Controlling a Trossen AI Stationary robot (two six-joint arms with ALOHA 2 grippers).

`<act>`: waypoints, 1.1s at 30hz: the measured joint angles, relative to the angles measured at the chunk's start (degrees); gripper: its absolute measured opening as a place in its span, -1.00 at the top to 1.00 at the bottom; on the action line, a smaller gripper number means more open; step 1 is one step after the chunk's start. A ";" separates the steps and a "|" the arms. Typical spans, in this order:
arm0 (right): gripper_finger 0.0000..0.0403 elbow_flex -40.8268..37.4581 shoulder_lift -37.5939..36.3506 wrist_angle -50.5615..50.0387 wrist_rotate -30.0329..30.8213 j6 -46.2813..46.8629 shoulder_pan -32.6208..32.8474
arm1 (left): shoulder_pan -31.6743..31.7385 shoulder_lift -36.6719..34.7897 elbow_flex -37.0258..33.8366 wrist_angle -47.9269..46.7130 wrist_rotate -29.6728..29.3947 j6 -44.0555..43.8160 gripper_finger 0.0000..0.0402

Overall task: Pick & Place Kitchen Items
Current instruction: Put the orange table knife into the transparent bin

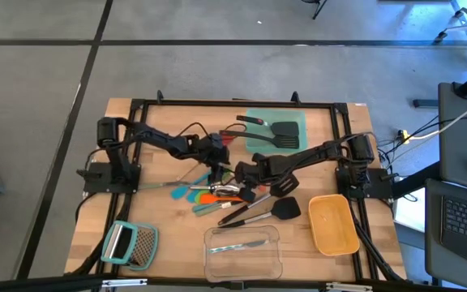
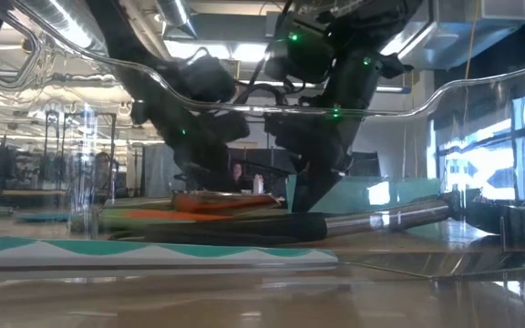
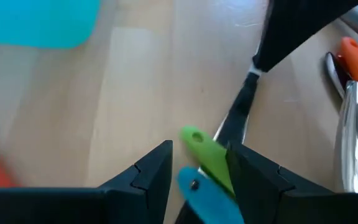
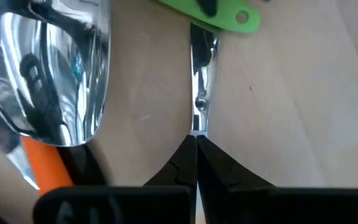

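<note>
A pile of kitchen items [image 1: 209,192] lies at the table's middle: a green tool [image 3: 207,152], a blue tool [image 3: 210,196], an orange-handled one [image 4: 45,165], a shiny spoon [image 4: 55,74] and a slim steel handle [image 4: 197,74]. My left gripper [image 3: 199,149] hangs open low over the pile's far side [image 1: 217,172]. The green and blue handle ends lie between its fingers, and I cannot tell whether they touch. My right gripper [image 4: 196,138] is shut beside it [image 1: 240,174], at the steel handle's end. My right gripper meets the free end of the steel handle [image 4: 197,124] with its shut fingertips, slanting steeply down from the table's right. The fingers run in line with the handle. Its other end goes under the green tool. Whether any of it is pinched, I cannot tell.
A teal container [image 1: 298,122] at the far side carries two black spatulas [image 1: 284,134]. Two more black spatulas [image 1: 282,209] lie right of the pile. A yellow container [image 1: 333,223], a clear container [image 1: 242,247] and a grater [image 1: 130,243] stand along the near side.
</note>
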 joint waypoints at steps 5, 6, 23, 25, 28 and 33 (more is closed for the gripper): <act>0.98 -0.24 -0.99 0.25 -4.62 1.03 -1.94 | -2.28 2.64 0.02 5.07 -0.61 0.05 0.26; 0.98 -0.24 -1.01 0.31 -5.73 1.03 -2.41 | -2.71 2.78 0.00 5.85 -1.13 0.10 0.26; 0.98 -0.22 -1.03 -0.59 -8.27 -2.41 -4.54 | -4.62 2.82 4.68 2.36 -9.15 8.19 0.26; 0.98 -0.22 -1.03 -0.86 -8.14 -2.48 -4.54 | -4.56 2.82 5.43 0.35 -7.47 8.81 0.26; 0.98 -0.22 -1.07 -0.99 -8.04 -2.21 -4.52 | -4.62 2.82 6.10 -1.95 -4.47 8.00 0.26; 0.98 -0.24 -1.07 -0.83 -12.25 -2.70 -5.14 | -5.41 2.82 6.11 -2.92 -1.13 7.05 0.26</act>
